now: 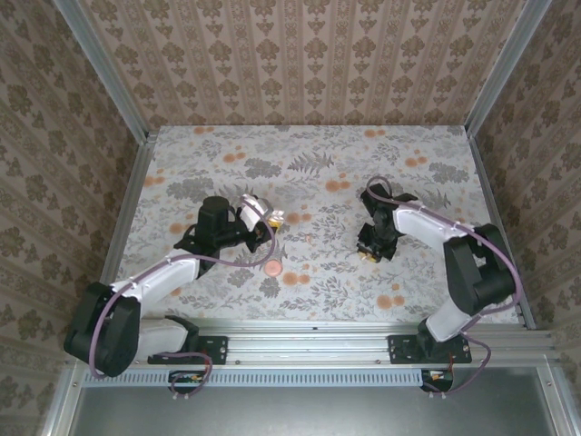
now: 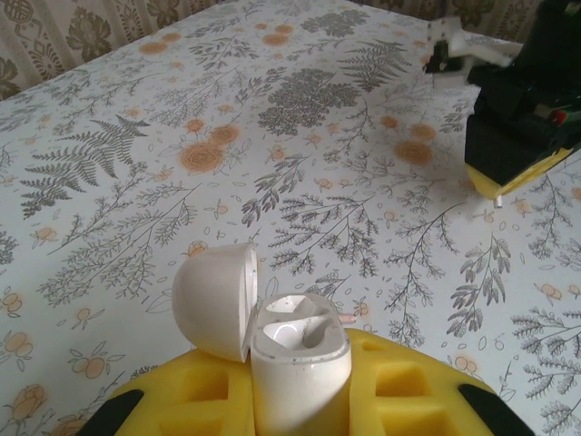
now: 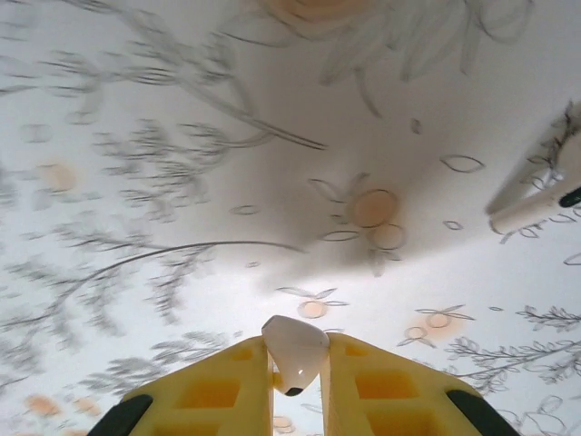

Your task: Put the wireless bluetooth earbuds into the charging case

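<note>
**Q:** How much room is there around the arms?

**A:** Walls (image 1: 300,54) close the table (image 1: 427,291) at 9, 12 and 3 o'clock. Both tools sit near its middle, well apart, with bare floral surface between them. A pink disc (image 1: 272,266) lies at 6 o'clock from the left tool (image 1: 266,218).

**Q:** And the case?

**A:** The white case (image 2: 300,363) stands clamped in the left tool, its lid (image 2: 213,300) flipped open toward 12 o'clock. I cannot tell whether anything sits in its wells. The right tool (image 3: 297,350) is clamped on an earbud (image 3: 292,359), close over the table.
</note>
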